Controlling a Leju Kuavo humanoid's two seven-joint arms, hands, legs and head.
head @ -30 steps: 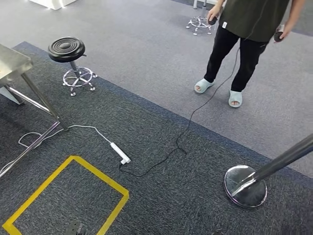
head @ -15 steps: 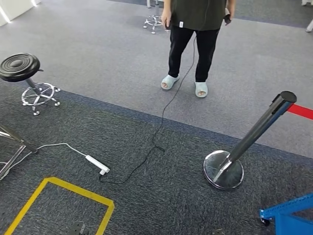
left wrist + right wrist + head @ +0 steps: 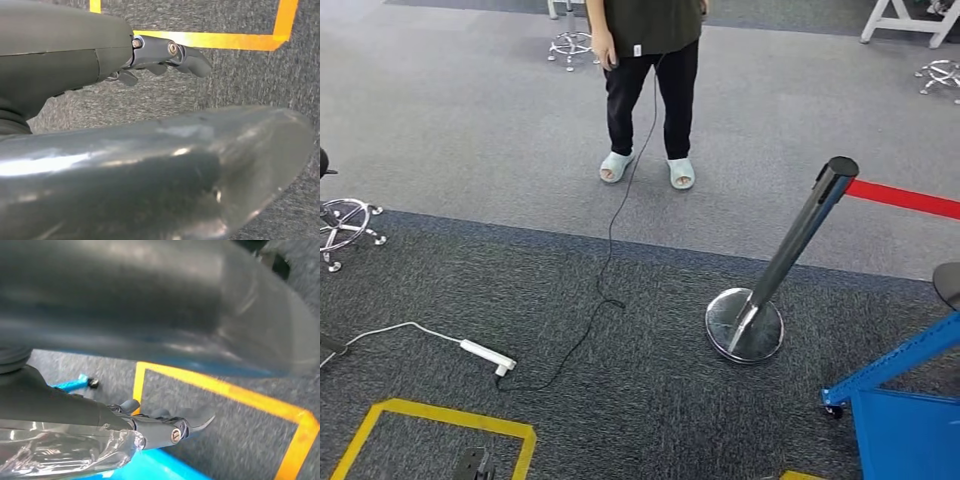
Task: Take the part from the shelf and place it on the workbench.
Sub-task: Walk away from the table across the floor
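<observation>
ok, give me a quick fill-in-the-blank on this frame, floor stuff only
The belt on the tilted post is ____.
The tape square on the carpet is ____.
The frame at the lower right is ____.
A black cable runs from the person toward the white ____.

Missing: red; yellow; blue; power strip

A person (image 3: pixel 649 60) in dark trousers and pale sandals stands at the top centre, a black cable (image 3: pixel 610 250) trailing down to a white power strip (image 3: pixel 487 355) at lower left. A leaning stanchion (image 3: pixel 773 270) stands right of centre, yellow floor tape (image 3: pixel 433 418) at the bottom left.
</observation>
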